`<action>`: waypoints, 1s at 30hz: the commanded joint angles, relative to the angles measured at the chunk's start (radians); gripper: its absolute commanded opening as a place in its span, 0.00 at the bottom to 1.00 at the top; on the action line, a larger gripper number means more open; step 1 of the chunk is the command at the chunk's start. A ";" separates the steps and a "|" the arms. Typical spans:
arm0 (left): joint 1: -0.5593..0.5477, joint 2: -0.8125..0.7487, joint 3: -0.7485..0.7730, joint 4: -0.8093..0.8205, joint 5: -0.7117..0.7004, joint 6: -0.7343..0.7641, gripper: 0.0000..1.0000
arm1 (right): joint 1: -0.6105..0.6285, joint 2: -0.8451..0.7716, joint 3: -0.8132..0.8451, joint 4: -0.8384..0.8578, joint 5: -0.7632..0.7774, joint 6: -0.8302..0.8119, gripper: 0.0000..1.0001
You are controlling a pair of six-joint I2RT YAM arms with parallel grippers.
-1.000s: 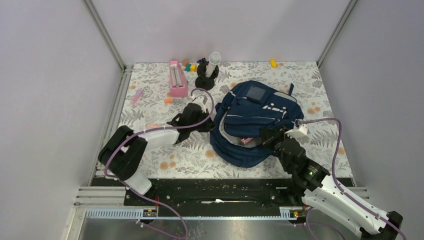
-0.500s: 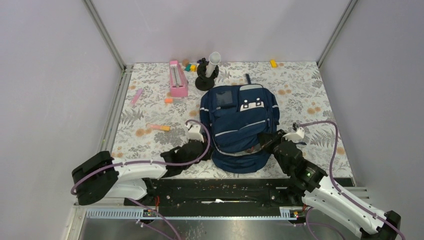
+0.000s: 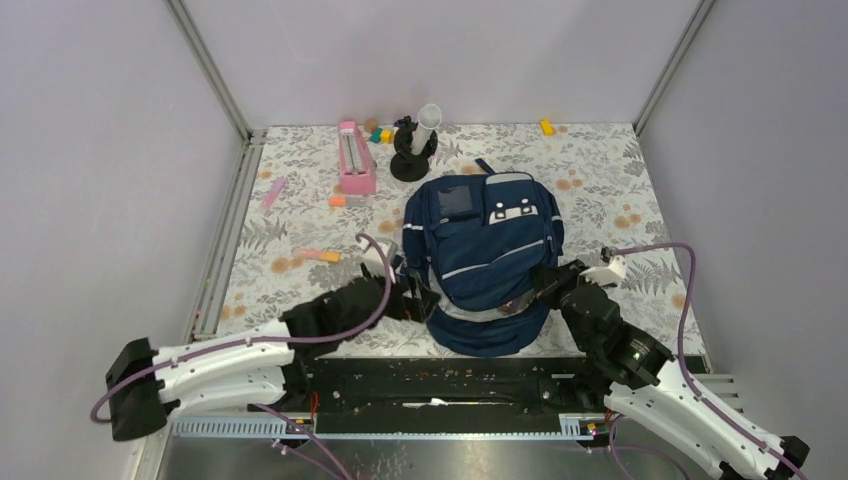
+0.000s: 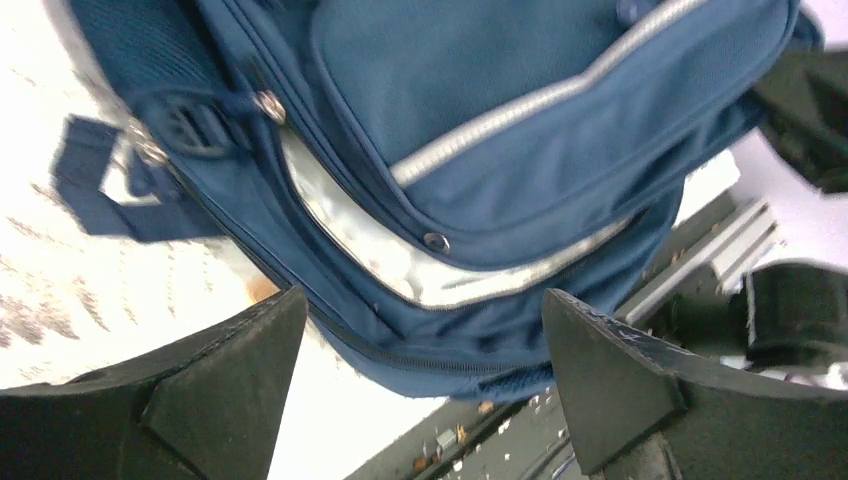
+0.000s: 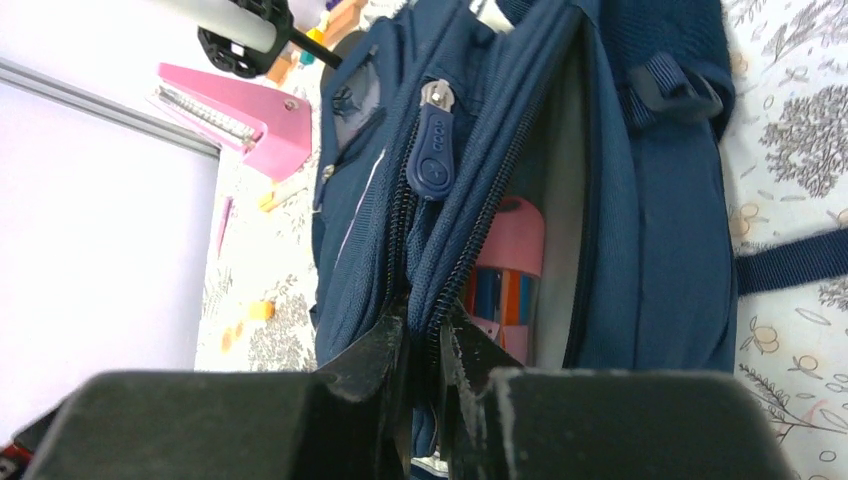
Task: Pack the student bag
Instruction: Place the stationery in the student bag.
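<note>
Student bag (image 3: 487,250) sits at the table's (image 3: 620,170) near edge; your right gripper (image 5: 425,335) pinches its zipper rim, likely holding the mouth open; your left gripper (image 4: 420,305) is spread.

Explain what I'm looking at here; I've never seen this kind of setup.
Two robot arms are bolted at the near edge of a floral table. One picture looks down from above; the other two come from cameras on each wrist. In the middle lies the student bag, navy, its main zip open with a pink case inside. Behind it are a pink stapler and a black stand holding a white tube. The left hand is open beside the bag, holding nothing. The right hand pinches the bag's zipper edge.
</note>
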 commanded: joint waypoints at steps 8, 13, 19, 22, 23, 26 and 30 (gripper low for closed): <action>0.373 0.192 0.264 -0.154 0.456 0.498 0.88 | -0.008 0.043 0.144 0.047 0.169 -0.056 0.00; 0.506 0.319 0.220 0.100 0.592 0.637 0.84 | -0.008 -0.006 0.112 0.048 0.160 -0.027 0.00; 0.590 0.533 0.326 0.165 0.813 0.692 0.78 | -0.008 -0.053 0.102 0.048 0.149 -0.040 0.00; 0.601 0.629 0.375 0.172 0.922 0.717 0.78 | -0.008 -0.068 0.098 0.048 0.152 -0.046 0.00; 0.601 0.645 0.377 0.192 0.934 0.729 0.78 | -0.008 -0.071 0.097 0.048 0.152 -0.048 0.00; 0.605 0.664 0.381 0.254 0.962 0.737 0.79 | -0.008 -0.076 0.093 0.047 0.148 -0.056 0.00; 0.606 0.667 0.374 0.348 1.013 0.728 0.77 | -0.008 -0.074 0.086 0.048 0.146 -0.048 0.00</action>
